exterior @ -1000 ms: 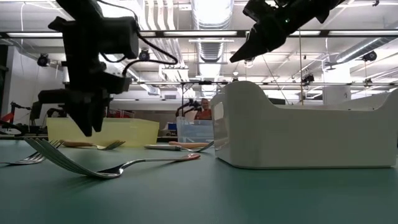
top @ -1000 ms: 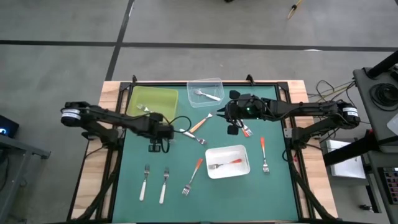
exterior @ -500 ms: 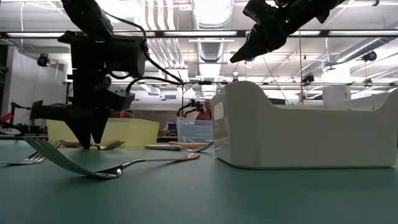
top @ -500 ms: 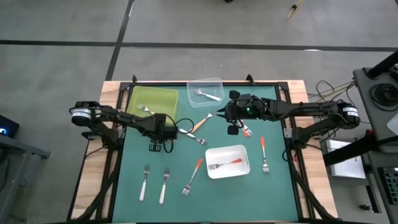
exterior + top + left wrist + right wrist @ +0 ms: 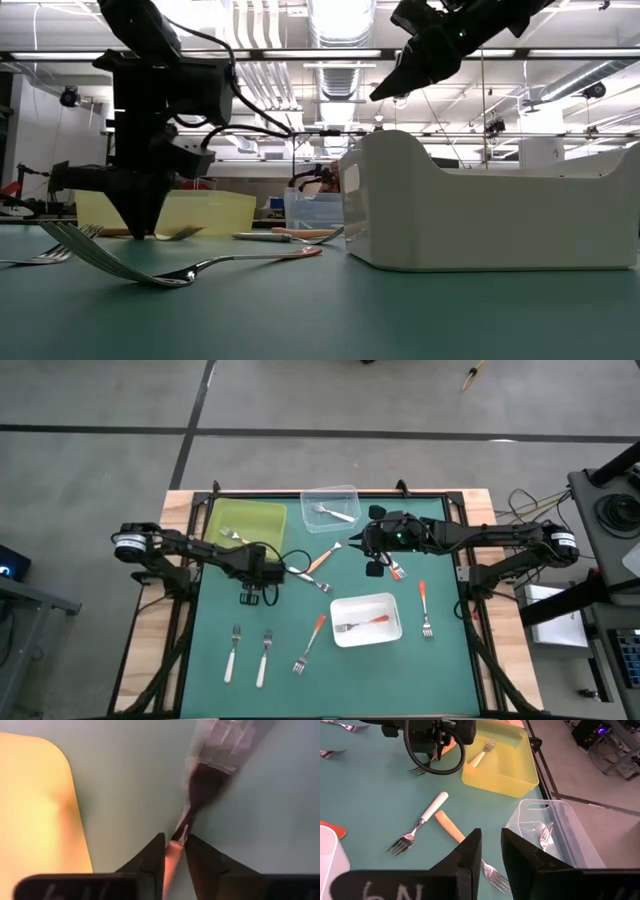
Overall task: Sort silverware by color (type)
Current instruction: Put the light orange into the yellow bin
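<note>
- Three trays already hold one fork each: yellow tray (image 5: 255, 515), clear tray (image 5: 345, 493), white tray (image 5: 388, 610); the rest of the silverware lies loose on the worktop (image 5: 450, 670).
- Step in hand: pick-up of the tan-handled fork (image 5: 205, 782), which lies flat on the worktop just beside the yellow tray.
- Left end effector (image 5: 175, 836) is down at worktop level, fingers (image 5: 152, 852) pinched together on that fork's handle; fork not lifted.
- Right end effector (image 5: 375, 568) hangs raised near the clear tray, fingers a little apart, nothing between them; a red-handled fork (image 5: 398, 571) lies just beside it.
- Next move, my judgement: lift straight up, check the thin handle does not swivel in the pinch, carry it over the yellow tray, which holds a like-handled fork (image 5: 482, 752), and release there.
- Risk: the fork could tilt, and the tray wall is close to the lift path.
</note>
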Controlling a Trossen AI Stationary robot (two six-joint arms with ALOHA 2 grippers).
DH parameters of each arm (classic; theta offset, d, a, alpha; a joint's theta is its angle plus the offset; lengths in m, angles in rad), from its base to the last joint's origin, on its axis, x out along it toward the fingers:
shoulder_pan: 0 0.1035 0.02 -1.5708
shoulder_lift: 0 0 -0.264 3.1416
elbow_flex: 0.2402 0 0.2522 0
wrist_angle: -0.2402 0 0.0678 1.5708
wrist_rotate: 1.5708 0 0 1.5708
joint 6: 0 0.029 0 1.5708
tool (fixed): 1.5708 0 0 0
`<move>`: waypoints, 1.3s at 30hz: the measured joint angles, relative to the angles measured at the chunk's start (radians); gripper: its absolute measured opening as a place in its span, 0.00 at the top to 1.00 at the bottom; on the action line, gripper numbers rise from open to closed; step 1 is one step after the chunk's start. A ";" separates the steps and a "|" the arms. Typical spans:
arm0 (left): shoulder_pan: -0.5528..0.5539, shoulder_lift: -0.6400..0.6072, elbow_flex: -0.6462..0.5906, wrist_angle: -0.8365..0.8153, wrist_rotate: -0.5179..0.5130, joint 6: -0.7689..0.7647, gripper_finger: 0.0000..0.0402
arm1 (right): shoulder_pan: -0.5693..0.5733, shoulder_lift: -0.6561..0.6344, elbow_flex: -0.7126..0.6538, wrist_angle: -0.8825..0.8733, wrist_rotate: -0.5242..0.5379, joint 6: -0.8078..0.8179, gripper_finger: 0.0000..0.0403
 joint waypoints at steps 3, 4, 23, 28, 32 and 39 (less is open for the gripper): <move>0.000 0.000 0.000 -0.001 0.012 -0.016 0.94 | 0.000 0.000 0.000 0.000 0.000 0.006 0.84; 0.000 0.000 0.000 -0.001 0.012 -0.026 0.96 | 0.000 0.000 0.000 0.000 0.000 0.008 0.84; -0.027 -0.246 0.032 0.185 -0.032 -0.310 0.98 | 0.000 0.000 0.000 0.033 -0.002 0.275 0.84; -0.026 -0.316 0.105 0.375 -0.182 -0.327 0.98 | 0.010 0.004 -0.001 0.130 0.000 0.385 0.84; -0.025 -0.319 0.182 0.456 -0.296 -0.325 0.98 | 0.031 0.031 -0.008 0.260 -0.001 0.399 0.84; -0.025 -0.253 0.284 0.492 -0.405 -0.316 0.98 | 0.038 0.155 -0.004 0.594 0.072 0.341 0.84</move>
